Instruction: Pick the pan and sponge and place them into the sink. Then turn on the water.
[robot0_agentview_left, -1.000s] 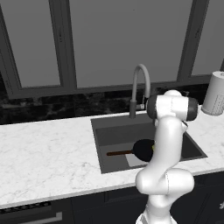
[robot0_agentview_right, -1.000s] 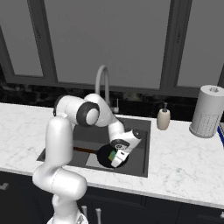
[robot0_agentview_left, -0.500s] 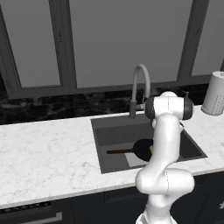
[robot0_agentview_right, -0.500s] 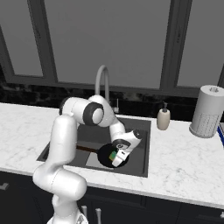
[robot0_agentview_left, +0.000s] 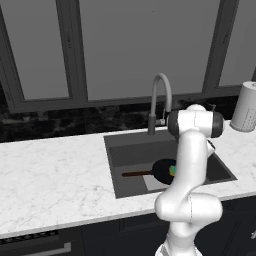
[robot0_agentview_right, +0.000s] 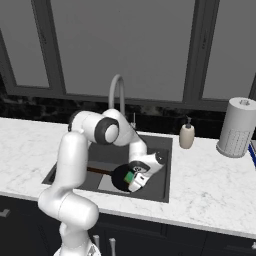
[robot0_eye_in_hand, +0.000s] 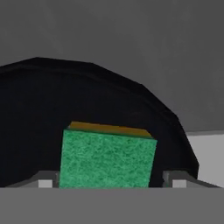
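Note:
The black pan (robot0_agentview_left: 161, 171) lies in the dark grey sink (robot0_agentview_left: 130, 150), its brown handle (robot0_agentview_left: 135, 174) pointing left. In the hand view the green sponge (robot0_eye_in_hand: 107, 159) with its orange edge sits over the pan (robot0_eye_in_hand: 43, 109), between the fingertips (robot0_eye_in_hand: 177, 180). A narrow gap shows on the sponge's right side. My gripper (robot0_agentview_right: 137, 181) is down inside the sink (robot0_agentview_right: 160, 150), right over the pan (robot0_agentview_right: 119, 177) and the sponge (robot0_agentview_right: 129, 176), and looks open. No water comes from the arched faucet (robot0_agentview_right: 117, 92).
A soap dispenser (robot0_agentview_right: 186, 136) stands on the white marble counter (robot0_agentview_right: 210, 175) just right of the sink. A paper towel roll (robot0_agentview_right: 236, 127) stands farther right. Dark windows and a black backsplash run behind the faucet (robot0_agentview_left: 160, 95).
The arm's elbow has swung a little toward the right. The gripper has stayed low over the pan with the sponge at its tips.

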